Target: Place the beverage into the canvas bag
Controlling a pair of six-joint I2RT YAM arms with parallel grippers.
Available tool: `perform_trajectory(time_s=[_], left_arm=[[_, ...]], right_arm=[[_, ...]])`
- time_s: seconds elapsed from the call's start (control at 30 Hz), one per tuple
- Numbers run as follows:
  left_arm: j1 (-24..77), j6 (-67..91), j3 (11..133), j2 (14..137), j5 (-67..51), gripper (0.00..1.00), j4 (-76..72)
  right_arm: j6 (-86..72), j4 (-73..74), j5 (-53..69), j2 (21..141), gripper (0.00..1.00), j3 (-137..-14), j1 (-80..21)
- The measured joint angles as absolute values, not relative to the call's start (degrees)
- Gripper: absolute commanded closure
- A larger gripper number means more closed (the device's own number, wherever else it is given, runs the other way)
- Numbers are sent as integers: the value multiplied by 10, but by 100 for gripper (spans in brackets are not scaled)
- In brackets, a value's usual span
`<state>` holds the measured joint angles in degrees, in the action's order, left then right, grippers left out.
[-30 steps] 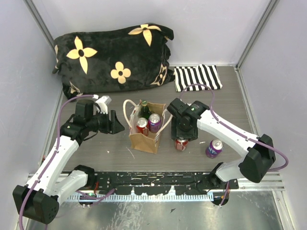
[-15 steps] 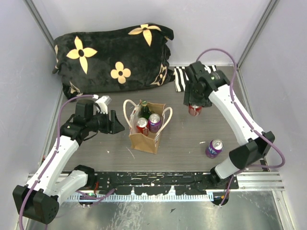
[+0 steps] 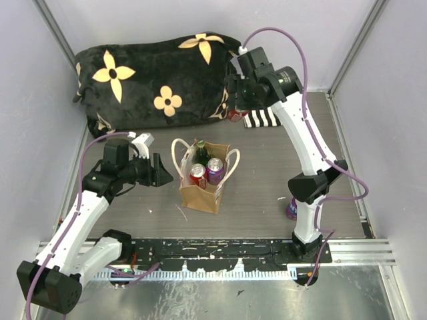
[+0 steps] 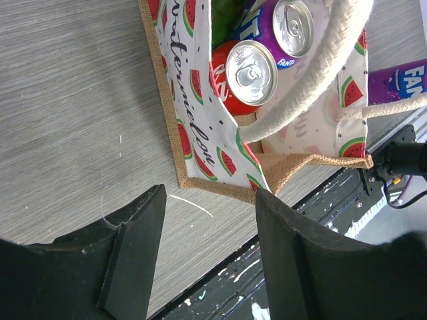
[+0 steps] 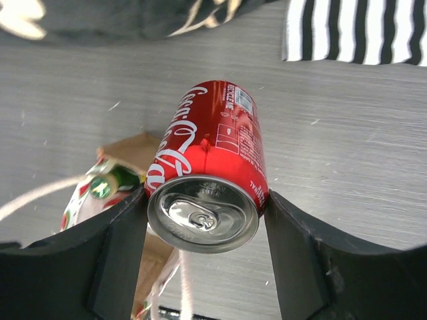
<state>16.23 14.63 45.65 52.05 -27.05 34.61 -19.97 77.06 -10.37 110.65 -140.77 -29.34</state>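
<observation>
The beverage, a red cola can (image 5: pixel 213 153), hangs in the air with my right gripper (image 5: pixel 207 200) shut on its sides just below the rim. From above, that gripper (image 3: pixel 237 110) and the can (image 3: pixel 234 115) are high at the back, in front of the cushion's right end. The canvas bag (image 3: pixel 202 192) stands upright mid-table, cream handles up, with a red can (image 3: pixel 198 175), a purple can (image 3: pixel 215 170) and a green bottle (image 3: pixel 201 152) inside. My left gripper (image 3: pixel 162 175) is open and empty just left of the bag (image 4: pixel 200 127), fingers (image 4: pixel 137 233) apart from it.
A black flowered cushion (image 3: pixel 157 80) fills the back left. A striped cloth (image 5: pixel 353 30) lies at the back right, partly under the right arm. A purple can (image 3: pixel 291 211) stands on the table right of the bag, half hidden behind the right arm.
The right arm has lifted the red can from the table right of the bag and swung it up and back toward the cushion. The left arm has not moved.
</observation>
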Motion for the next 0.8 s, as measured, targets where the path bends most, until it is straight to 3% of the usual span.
perform_trajectory(time_s=[0.47,0.8], left_arm=[[163,146,456,504,-272,37,346],[164,146,456,507,-272,37,346]], right_arm=[[-253,785,-98,1083,99,-1255,-522],[-315,771,-102,978,99,-1108,-550]])
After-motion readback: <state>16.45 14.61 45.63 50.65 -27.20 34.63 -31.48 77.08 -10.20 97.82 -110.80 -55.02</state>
